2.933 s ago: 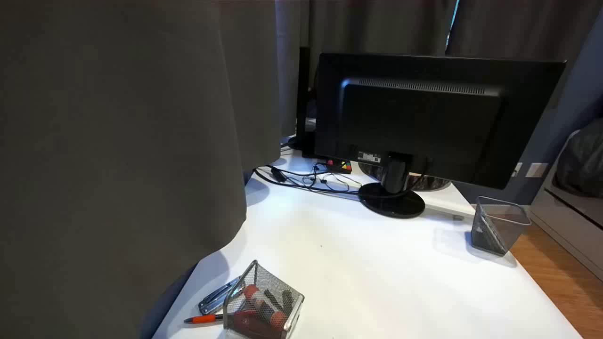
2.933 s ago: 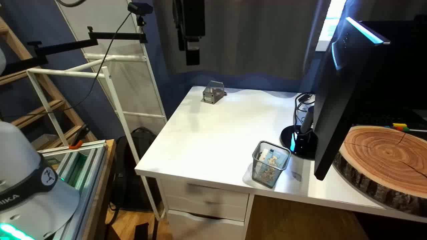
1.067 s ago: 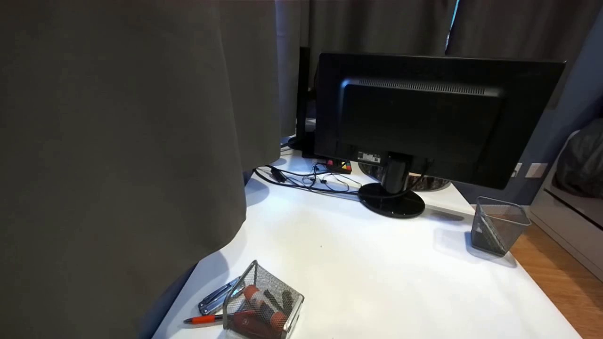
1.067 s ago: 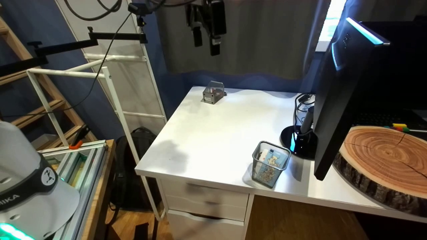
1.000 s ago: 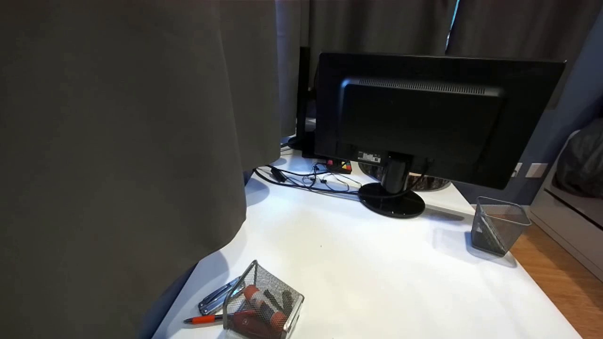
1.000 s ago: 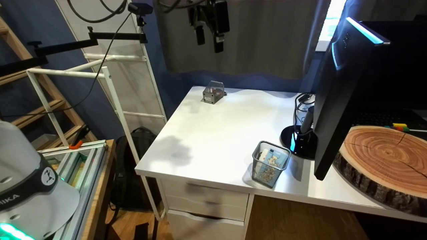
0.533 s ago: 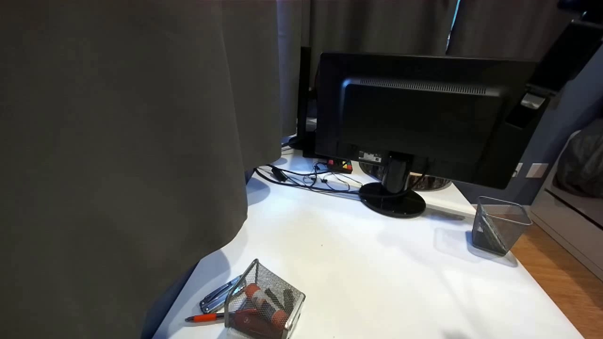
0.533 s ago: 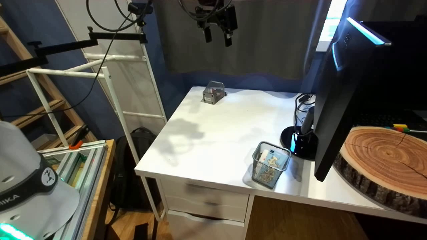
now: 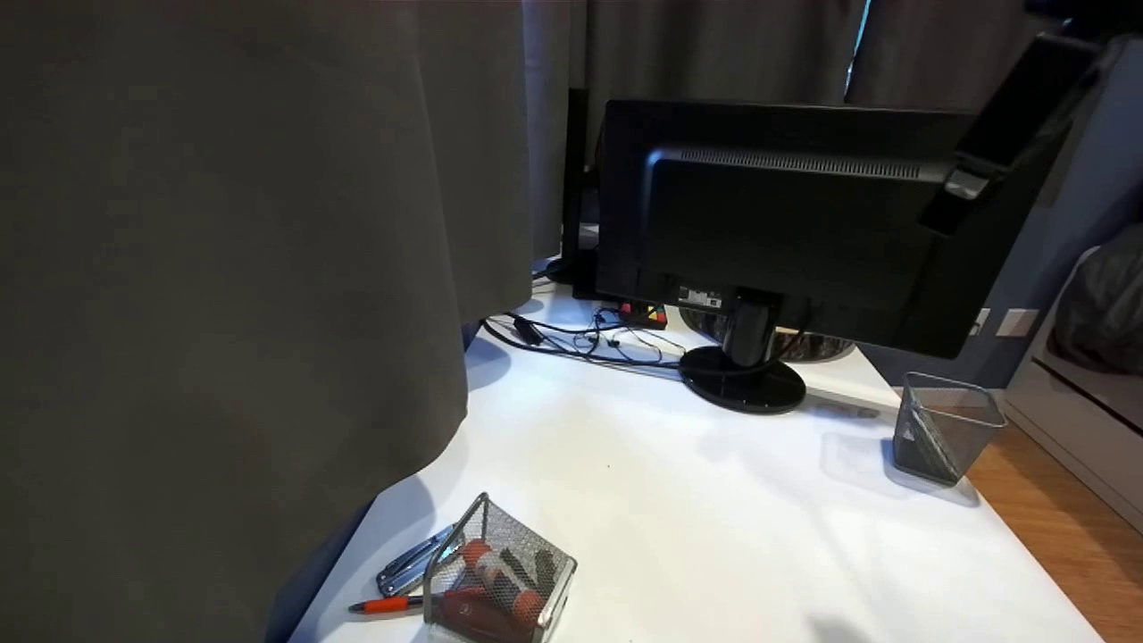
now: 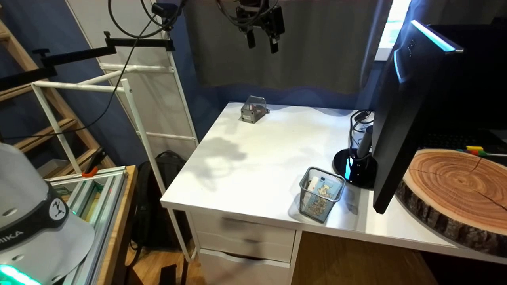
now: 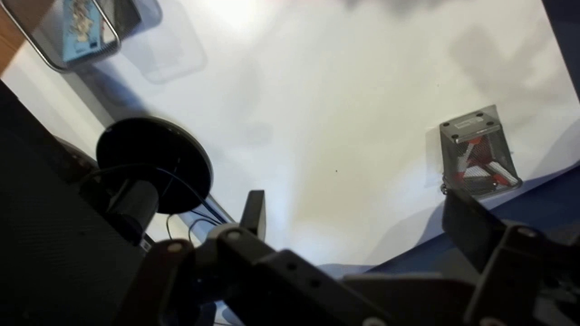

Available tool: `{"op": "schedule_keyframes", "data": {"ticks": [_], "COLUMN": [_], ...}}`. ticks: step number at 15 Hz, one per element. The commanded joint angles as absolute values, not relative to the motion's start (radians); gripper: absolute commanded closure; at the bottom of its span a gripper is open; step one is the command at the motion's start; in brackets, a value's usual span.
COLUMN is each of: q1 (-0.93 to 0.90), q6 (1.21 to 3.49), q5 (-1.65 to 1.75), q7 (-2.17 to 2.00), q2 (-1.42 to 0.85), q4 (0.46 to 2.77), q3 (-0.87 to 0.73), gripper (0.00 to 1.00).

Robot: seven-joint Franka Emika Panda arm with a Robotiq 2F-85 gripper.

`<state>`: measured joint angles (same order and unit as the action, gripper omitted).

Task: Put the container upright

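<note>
Approach stage: nothing gripped, righting still to do

Start at the left in an exterior view. A small, grey, see-through, square-sided mesh container (image 10: 253,110) lies on its side on the flat white surface (image 10: 277,146), well below your black two-fingered gripper (image 10: 262,44), with red, handle-like objects (image 9: 527,609) inside and its mouth towards the dark grey cloth curtain (image 10: 309,47). That puts you, I judge, at the reach: grasp and turn both lie ahead. The next move should carry the gripper across until the container sits under the gap, then lower it so the fingers (image 11: 254,210) can close on two opposite walls. After that, roll it mouth up onto its base; turned the wrong way, it could shed what it holds.

Next along comes the gripper itself, high over the surface, fingers aimed downward and spread, nothing between them. In the wrist view the container shows past the tip of the finger on that view's right, outside the gap, so you aren't lined up. Most of the arm is out of frame.

Farther right, below the gripper and well apart from it, an upright grey mesh cup (image 10: 322,196) holds a blue, map-printed card (image 10: 328,186); leave that one be. Last, to the gripper's right, stands the broad black monitor (image 10: 412,111); keep clear of it.
</note>
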<state>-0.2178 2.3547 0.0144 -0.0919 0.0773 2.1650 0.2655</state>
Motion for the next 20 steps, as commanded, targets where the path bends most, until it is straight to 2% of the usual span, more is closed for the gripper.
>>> {"op": "schedule_keyframes", "data": {"ticks": [1, 10, 11, 15, 20], "q1": [-0.256, -0.412, -0.406, -0.435, -0.649], "q6": [2.425, 2.229, 2.301, 2.263, 2.219], "q5": [0.119, 0.014, 0.036, 0.025, 0.312], "q7": [-0.113, 0.136, 0.073, 0.110, -0.237], "q2": [-0.149, -0.580, -0.482, -0.566, -0.766], "q4": [1.963, 1.477, 1.614, 1.511, 1.332], "q3": [0.296, 0.389, 0.350, 0.364, 0.157], "gripper": [0.00, 0.00, 0.00, 0.00, 0.00]}}
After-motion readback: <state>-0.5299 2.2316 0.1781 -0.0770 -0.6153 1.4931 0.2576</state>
